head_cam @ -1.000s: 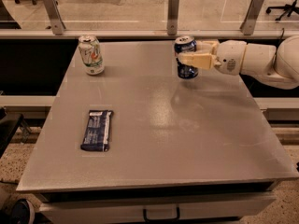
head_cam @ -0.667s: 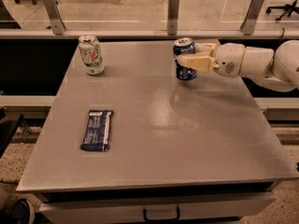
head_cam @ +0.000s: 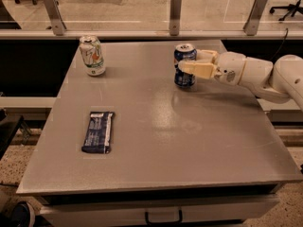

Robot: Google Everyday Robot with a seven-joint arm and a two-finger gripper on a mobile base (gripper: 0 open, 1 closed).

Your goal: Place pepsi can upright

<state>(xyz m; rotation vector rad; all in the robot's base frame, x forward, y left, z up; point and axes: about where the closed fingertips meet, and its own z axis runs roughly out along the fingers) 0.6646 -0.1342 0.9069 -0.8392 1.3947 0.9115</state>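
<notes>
The pepsi can [head_cam: 184, 79] is dark blue with white markings and a silver top. It stands upright at the back middle of the grey table [head_cam: 189, 141]. I cannot tell whether its base touches the surface. My gripper [head_cam: 187, 63] reaches in from the right and is opening around the can. One cream finger [head_cam: 197, 69] crosses the can's front and the other sits behind it. The white arm [head_cam: 265, 74] stretches off to the right edge.
A white-and-green can [head_cam: 92, 56] stands upright at the back left. A flat dark blue snack bar wrapper [head_cam: 98, 131] lies at the front left. A glass barrier on metal posts [head_cam: 175, 13] runs behind the table's far edge.
My gripper has moved slightly left and down and is opening around the upright pepsi can. The other can and the wrapper have not moved.
</notes>
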